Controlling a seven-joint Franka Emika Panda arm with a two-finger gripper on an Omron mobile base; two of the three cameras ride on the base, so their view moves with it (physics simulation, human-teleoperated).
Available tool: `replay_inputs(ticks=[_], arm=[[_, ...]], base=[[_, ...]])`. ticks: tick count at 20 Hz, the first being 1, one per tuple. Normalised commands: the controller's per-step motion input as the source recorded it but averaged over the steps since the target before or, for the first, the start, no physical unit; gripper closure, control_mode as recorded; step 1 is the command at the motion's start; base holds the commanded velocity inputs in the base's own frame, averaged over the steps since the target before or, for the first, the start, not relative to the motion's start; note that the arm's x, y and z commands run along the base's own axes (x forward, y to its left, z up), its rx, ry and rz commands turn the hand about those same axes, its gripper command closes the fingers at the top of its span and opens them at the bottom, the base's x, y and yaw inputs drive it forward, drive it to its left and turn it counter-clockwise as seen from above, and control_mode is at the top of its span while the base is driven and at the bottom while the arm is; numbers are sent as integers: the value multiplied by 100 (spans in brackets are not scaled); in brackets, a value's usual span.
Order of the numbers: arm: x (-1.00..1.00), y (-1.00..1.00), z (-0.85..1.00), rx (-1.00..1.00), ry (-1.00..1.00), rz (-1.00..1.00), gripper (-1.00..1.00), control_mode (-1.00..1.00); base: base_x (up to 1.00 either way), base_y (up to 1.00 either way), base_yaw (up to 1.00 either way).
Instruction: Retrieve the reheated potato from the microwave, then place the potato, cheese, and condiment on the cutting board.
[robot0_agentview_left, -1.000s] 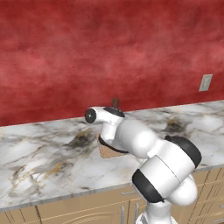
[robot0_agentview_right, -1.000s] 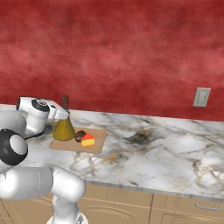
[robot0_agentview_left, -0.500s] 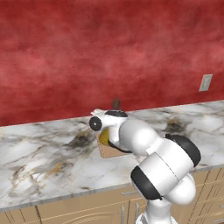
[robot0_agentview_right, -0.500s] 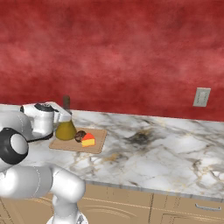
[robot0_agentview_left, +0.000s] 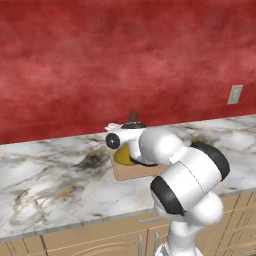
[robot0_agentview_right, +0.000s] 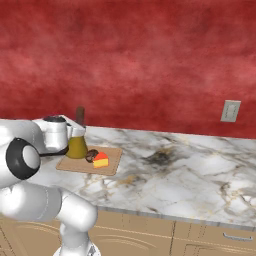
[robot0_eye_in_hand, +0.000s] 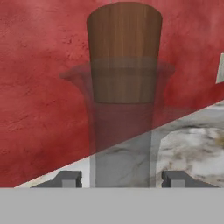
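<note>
- Left base view: arm is blocking most of the board (robot0_agentview_left: 127, 172); the bottle (robot0_agentview_left: 125, 155) is standing on it, cork up.
- Right base view: bottle (robot0_agentview_right: 77, 145), potato (robot0_agentview_right: 90, 156) and cheese (robot0_agentview_right: 101, 160) are all sitting on the board (robot0_agentview_right: 112, 162).
- Hand view: gripper (robot0_eye_in_hand: 121, 178) is straddling the bottle neck (robot0_eye_in_hand: 122, 144), a gap showing each side, so seemingly let go. Advice: back off straight, avoiding tipping it.

Nothing readable anywhere, honestly. No label on the condiment bottle (robot0_agentview_right: 77, 146), no print on its cork. No brand or marking on the cutting board (robot0_agentview_right: 111, 163), none on the wall outlet (robot0_agentview_right: 230, 111) above the counter's back edge. Plain red wall, plain marble counter (robot0_agentview_right: 190, 175). Zero text, numbers or signs.
</note>
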Motion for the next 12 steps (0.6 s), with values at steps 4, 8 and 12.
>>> replay_inputs(ticks=[4, 8, 12], arm=[[-33, 18, -34, -5, -1, 1, 100, -100], [-36, 22, -32, -5, -5, 0, 100, -100], [-11, 6, -25, -3, -6, 0, 100, -100]], base=[[0, 0, 0], [0, 0, 0], [0, 0, 0]])
